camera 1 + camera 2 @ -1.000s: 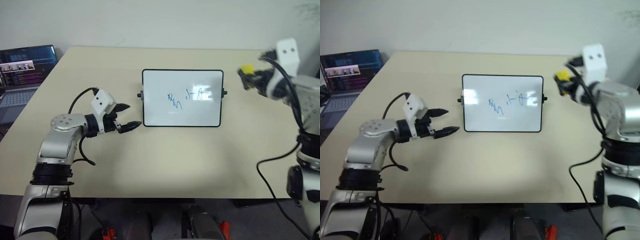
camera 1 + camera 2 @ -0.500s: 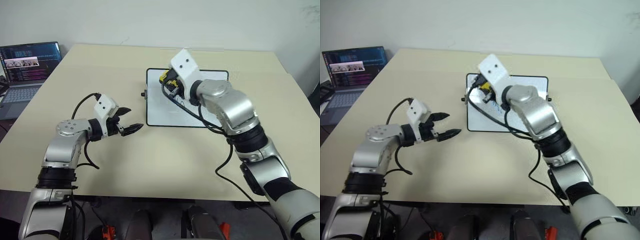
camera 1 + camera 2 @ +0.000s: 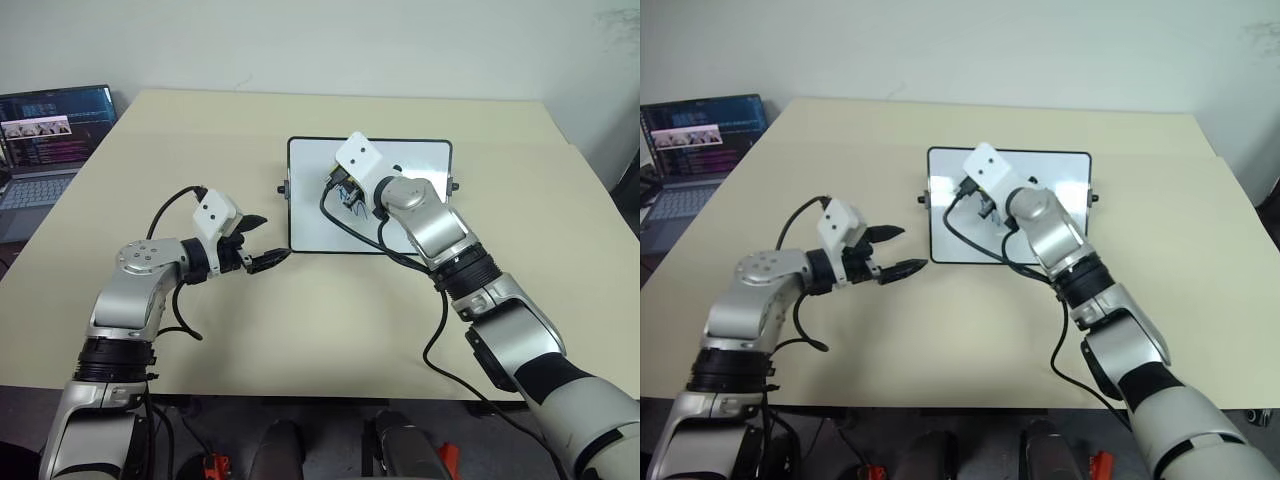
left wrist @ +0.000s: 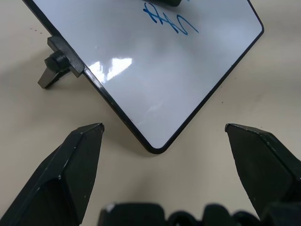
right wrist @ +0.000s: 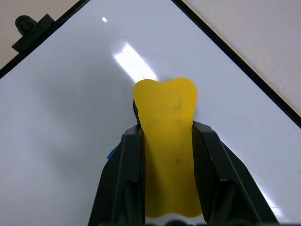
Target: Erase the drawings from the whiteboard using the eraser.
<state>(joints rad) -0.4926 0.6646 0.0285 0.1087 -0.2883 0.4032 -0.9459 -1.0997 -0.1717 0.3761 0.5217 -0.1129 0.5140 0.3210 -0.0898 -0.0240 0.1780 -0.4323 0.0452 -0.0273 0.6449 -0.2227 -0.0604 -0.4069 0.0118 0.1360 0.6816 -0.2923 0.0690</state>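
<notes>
Yellow eraser (image 5: 165, 141) pinched between the pressed-together fingers of the right tool (image 3: 345, 190), poised over the middle of the whiteboard (image 3: 420, 225), close above or on its glossy face — contact not discernible. Whiteboard lying flat at the centre of the desk (image 3: 320, 330), black frame and side knobs visible. Blue drawings (image 4: 169, 21) partly visible beside the tool, one squiggle plain in the left wrist view, a trace of blue at the right tool's finger in the right wrist view.

Left tool (image 3: 262, 243) spread wide, holding nothing, hovering just off the whiteboard's near left corner, fingers straddling that corner in its wrist view without touching.

Compared with a second ago: right arm swung in from the far right edge of the desk to above the board, eraser carried along; left tool practically unmoved.

Laptop (image 3: 45, 140) open at the far left.
</notes>
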